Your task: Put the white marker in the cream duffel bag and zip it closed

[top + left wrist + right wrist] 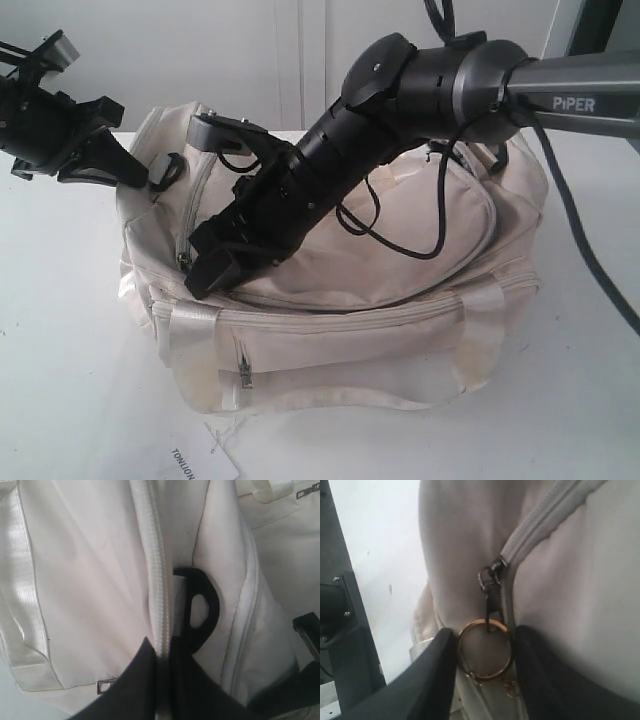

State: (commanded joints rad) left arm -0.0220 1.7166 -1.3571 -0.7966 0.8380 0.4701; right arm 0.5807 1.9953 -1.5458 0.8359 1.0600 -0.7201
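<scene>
A large soft cream fabric duffel bag (380, 330) with shiny cream straps (190, 350) sits on a plain white table (60, 380). A flat white paper tag with black letters (205, 458) lies just in front of it.

From the right, a black robot arm reaches across the top of the bag to its left end. There the right gripper (215, 270) points down at the curved top zipper. Seen close up, its jaws stand apart, one on each side of a gold metal ring (485, 676) that hangs from the dark zipper slider (492, 575). Both jaws sit right against the ring (I cannot tell whether they press it). The zipper leading away from the slider is meshed shut.

At the bag's left end, the left gripper (125, 170) has its jaws nearly together, pinching the bag's cream zipper band beside a black plastic end ring (212, 605).

The white marker is not visible in any view.
</scene>
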